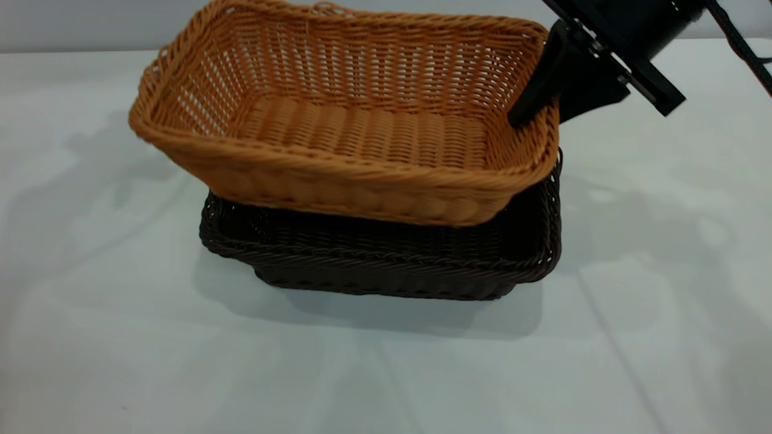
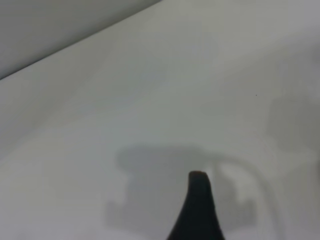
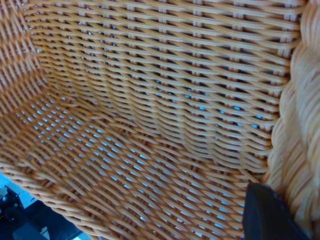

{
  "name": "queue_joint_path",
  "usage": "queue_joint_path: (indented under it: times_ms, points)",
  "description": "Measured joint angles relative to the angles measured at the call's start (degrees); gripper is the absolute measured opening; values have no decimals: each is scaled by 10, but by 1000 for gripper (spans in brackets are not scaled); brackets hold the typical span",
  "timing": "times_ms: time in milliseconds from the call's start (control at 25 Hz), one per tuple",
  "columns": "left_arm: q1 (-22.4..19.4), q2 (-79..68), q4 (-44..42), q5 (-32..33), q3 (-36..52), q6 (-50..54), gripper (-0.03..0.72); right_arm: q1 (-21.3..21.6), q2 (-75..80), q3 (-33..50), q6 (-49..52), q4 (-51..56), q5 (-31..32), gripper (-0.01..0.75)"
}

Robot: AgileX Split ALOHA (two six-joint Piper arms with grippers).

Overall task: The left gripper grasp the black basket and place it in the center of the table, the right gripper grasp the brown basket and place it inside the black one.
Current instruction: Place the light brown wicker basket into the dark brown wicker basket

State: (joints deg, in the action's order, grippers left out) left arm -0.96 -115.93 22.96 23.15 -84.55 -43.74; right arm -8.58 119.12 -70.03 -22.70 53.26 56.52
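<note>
Two baskets stack mid-frame on the white bench (image 1: 120, 361), the black basket (image 1: 386, 265) nearest and low, the brown basket (image 1: 344, 120) tilted above it, my right hand (image 1: 540, 105) clamped on its upper-right rim, so letting go crooked could leave it perched askew.

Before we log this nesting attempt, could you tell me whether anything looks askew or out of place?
Yes: the brown basket is tilted, not seated. The right gripper holds its right rim, and it hangs over the black basket, jutting past that basket's left edge. The left gripper is away over bare table.
</note>
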Motion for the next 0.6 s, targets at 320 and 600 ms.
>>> queue_joint_path:
  times_ms: [320, 600]
  points:
    - [0, -1, 0, 1, 0, 1, 547, 0, -11, 61, -9, 0, -59, 63]
    - [0, -1, 0, 10, 0, 1, 547, 0, -11, 63, -18, -11, -88, 67]
